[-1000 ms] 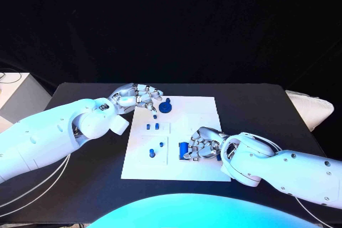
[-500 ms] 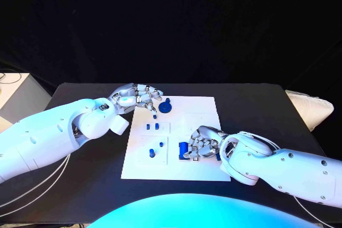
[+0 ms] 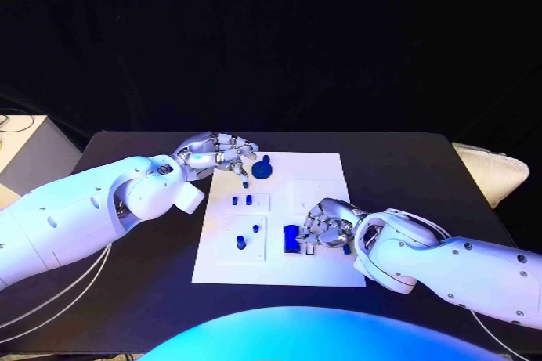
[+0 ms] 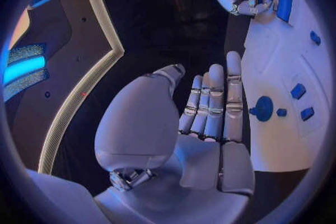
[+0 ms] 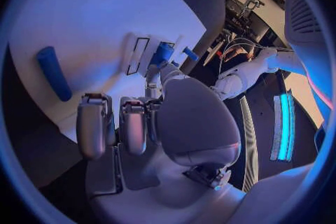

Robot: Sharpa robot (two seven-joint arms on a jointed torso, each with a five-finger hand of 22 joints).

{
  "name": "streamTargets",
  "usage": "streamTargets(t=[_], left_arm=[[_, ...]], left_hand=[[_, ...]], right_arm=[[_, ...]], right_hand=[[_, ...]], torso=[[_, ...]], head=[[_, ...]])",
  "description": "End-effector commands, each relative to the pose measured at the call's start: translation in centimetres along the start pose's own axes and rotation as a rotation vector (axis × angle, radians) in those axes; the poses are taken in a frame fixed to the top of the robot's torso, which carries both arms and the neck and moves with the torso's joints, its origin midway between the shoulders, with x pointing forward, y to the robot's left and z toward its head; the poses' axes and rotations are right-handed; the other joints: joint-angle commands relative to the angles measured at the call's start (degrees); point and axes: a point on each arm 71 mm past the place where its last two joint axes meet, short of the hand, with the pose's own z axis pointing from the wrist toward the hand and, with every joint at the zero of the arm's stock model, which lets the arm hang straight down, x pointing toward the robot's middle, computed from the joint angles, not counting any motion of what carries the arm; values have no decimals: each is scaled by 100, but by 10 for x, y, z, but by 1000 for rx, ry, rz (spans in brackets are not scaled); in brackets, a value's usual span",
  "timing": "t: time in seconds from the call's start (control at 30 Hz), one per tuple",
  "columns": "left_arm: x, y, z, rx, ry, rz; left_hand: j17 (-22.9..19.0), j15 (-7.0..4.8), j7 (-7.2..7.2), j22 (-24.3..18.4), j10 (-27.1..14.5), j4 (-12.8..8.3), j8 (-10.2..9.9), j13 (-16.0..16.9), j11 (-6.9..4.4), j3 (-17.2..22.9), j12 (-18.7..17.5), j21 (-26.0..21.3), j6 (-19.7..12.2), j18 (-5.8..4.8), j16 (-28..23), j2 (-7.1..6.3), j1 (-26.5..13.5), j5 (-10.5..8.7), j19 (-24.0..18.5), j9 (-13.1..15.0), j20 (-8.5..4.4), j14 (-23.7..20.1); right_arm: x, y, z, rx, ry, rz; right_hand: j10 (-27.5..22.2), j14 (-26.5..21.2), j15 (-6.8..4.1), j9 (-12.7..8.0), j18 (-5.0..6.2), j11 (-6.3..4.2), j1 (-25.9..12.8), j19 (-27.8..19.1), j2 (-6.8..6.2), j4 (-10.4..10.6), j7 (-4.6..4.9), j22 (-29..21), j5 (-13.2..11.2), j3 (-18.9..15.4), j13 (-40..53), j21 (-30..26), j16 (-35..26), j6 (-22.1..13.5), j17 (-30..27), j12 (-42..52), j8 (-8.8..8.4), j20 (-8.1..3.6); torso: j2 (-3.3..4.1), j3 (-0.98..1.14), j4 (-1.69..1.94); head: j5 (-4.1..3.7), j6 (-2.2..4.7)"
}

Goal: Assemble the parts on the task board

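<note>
A: We see the white task board (image 3: pixel 322 173) lying flat in the middle of the black tabletop (image 3: pixel 147 153). What is on it?

B: We see small blue parts. A round blue part (image 3: pixel 262 170) with a little knob sits near the far left end of the board. 2 tiny blue pieces (image 3: pixel 240 200) sit side by side a bit closer to us. 2 more small blue pieces (image 3: pixel 248 235) lie nearer still, on the left half.

A: Where is the left hand (image 3: pixel 222 156)?

B: It is at the far left corner of the board, just beside the round blue part. In the left wrist view its fingers (image 4: pixel 213 102) are straight and close together, and we see nothing in them, so it holds nothing.

A: And the right hand (image 3: pixel 327 225)?

B: It is over the middle of the board, on the right side. Its fingers are curled in, above a blue block (image 3: pixel 291 236). They are not touching the block.

A: In the right wrist view we also see a long blue peg (image 5: pixel 54 73) lying flat on the board, apart from that hand.
</note>
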Motion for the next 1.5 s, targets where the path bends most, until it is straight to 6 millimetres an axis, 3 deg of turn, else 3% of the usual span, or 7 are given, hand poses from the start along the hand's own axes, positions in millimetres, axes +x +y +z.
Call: streamTargets(t=[0.03, 0.17, 0.53, 0.7, 1.1, 1.23, 1.5], left_arm=[[2, -1, 0, 7, 16, -7], [1, -1, 0, 8, 15, -6], [1, -1, 0, 9, 11, -6], [1, -1, 0, 9, 10, -6], [1, 0, 0, 8, 13, -8], [1, 0, 0, 8, 13, -8], [1, 0, -1, 7, 13, -8]], left_hand=[[2, -3, 142, -10, -44, 32, 22, -7, 10, -7, 20, -39, -44, 76, -19, 56, 0, 21, 40, -6, -6, -45], [2, -3, 142, -10, -44, 32, 22, -7, 10, -7, 20, -39, -44, 76, -19, 56, 0, 21, 40, -6, -6, -45], [2, -3, 142, -10, -44, 32, 22, -7, 10, -7, 20, -39, -44, 76, -19, 56, 0, 21, 40, -6, -6, -45], [2, -3, 142, -17, -43, 43, 32, -9, 9, -13, 27, -48, -44, 76, -19, 60, 4, 21, 44, -10, -5, -46], [2, -3, 142, -17, -43, 43, 32, -9, 9, -13, 27, -48, -44, 76, -19, 60, 4, 21, 44, -10, -5, -46], [2, -3, 142, -17, -43, 43, 32, -9, 9, -13, 27, -48, -44, 76, -19, 60, 4, 21, 44, -10, -5, -46], [2, -3, 142, -17, -43, 43, 32, -9, 9, -13, 27, -48, -44, 76, -19, 60, 4, 21, 44, -10, -5, -46]], right_arm=[[0, 5, -4, -95, 19, 72], [-6, 4, -12, -140, -10, 126], [-38, -25, -36, -77, -74, 146], [-47, -53, -46, 26, -63, 29], [-44, -78, -67, 168, -95, -144], [-38, -79, -68, 183, -94, -164], [-28, -75, -62, 184, -84, -170]], right_hand=[[574, 563, 75, -87, -66, 113, -131, 368, -38, -4, 96, 1006, -55, 91, 1479, -22, -22, -221, 1355, -28, -209, 25], [575, 562, 224, -262, -67, 286, -291, 368, -152, -12, 292, 1015, -97, 133, 1482, -27, -23, -406, 1353, -25, -632, 152], [550, 554, 267, -314, -56, 330, -260, 355, -180, -39, 336, 992, -56, 167, 1454, -76, -41, -413, 1320, -71, -791, 198], [492, 539, 320, -459, -39, 395, -238, 329, -265, -29, 411, 950, -82, 184, 1392, -162, -75, -447, 1260, -174, -1049, 252], [361, 491, 326, -579, 17, 393, -494, 256, -450, 14, 397, 807, -134, -133, 1252, -436, -185, -230, 1078, -407, -1204, 282], [349, 491, 302, -586, 17, 364, -603, 262, -409, 9, 365, 803, 197, -421, 1235, -453, -192, -131, 1075, -434, -1213, 261], [352, 497, 278, -570, 14, 334, -695, 273, -321, 17, 329, 811, 226, -646, 1234, -447, -185, -28, 1093, -435, -1177, 242]], torso=[[-1, -2, -9], [-5, -1, -12], [-17, -5, -20], [-22, -3, -35], [-13, 0, -17], [-6, -2, -8], [-7, -8, -7]], head=[[10, 0], [0, 0], [-83, 0], [-89, 0], [-191, 0], [-181, 0], [-170, 0]])
